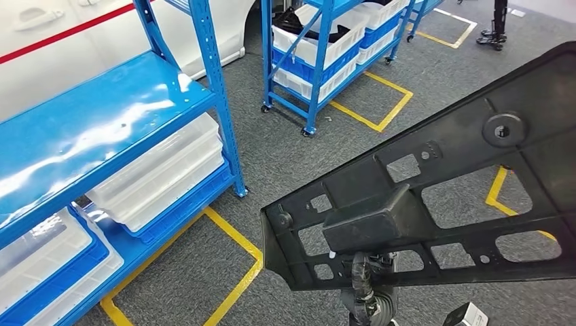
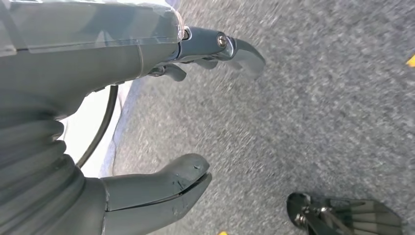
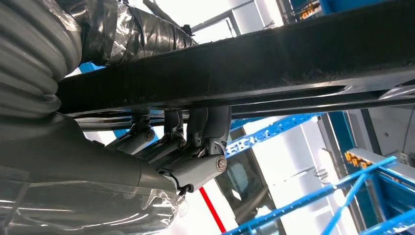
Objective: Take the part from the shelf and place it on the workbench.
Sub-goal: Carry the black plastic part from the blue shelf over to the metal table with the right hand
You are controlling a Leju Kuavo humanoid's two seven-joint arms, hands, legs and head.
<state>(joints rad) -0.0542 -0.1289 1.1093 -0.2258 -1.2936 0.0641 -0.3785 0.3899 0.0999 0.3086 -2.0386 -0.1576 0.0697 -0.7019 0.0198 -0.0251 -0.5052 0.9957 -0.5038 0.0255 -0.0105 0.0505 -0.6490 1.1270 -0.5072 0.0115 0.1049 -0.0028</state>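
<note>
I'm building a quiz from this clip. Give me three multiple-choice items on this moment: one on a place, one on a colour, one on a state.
1. Where is the black part?
A. on the shelf
B. in the right hand
C. on the floor

2. What colour are the floor lines?
A. yellow
B. green
C. white

3. How is the left hand?
A. holding a bin
C. open, holding nothing
B. gripping the part

Key: 1 B, the right hand has its fingers curled around the part's edge. 2 A, yellow lines box the shelf bays. 3 C, its thumb and fingers are apart over bare grey floor.
</note>
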